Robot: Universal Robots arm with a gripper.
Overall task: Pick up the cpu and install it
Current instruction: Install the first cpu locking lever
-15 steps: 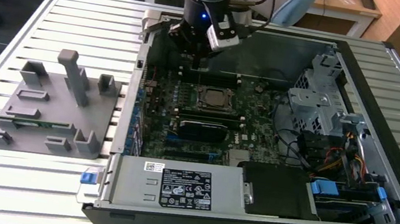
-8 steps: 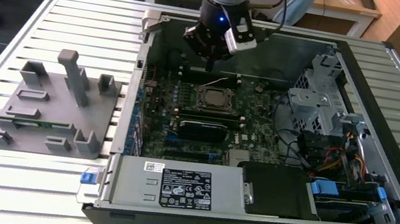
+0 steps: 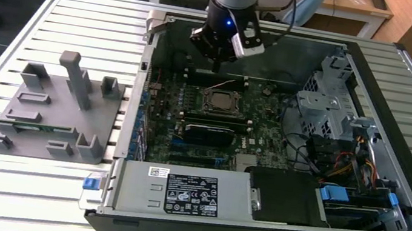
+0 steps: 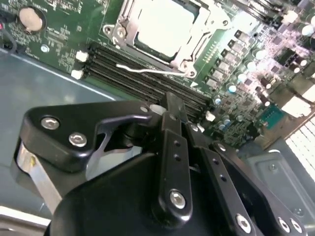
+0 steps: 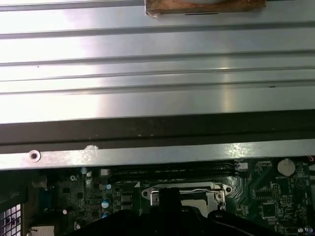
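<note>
claw above the open computer case, cpu lying in its socket

a white and black label (image 3: 192, 194) sits on the power supply at the near edge of the case (image 3: 407, 78), its print too small to make out from here, and nothing else on the bench (image 3: 82, 11) carries writing i can read. the claw (image 3: 215, 66) hangs just above the motherboard (image 3: 165, 112) towards the far wall of the case, its fingers (image 4: 172, 147) drawn close together with nothing between them and touching nothing. the cpu (image 3: 217, 100) lies flat in the socket near the middle of the board, its silver top showing inside the metal frame in the second wrist view (image 4: 165, 27), a little way from the claw's tip. the grey holder block (image 3: 60, 109) stands on the bench at the exterior view's left.
</note>
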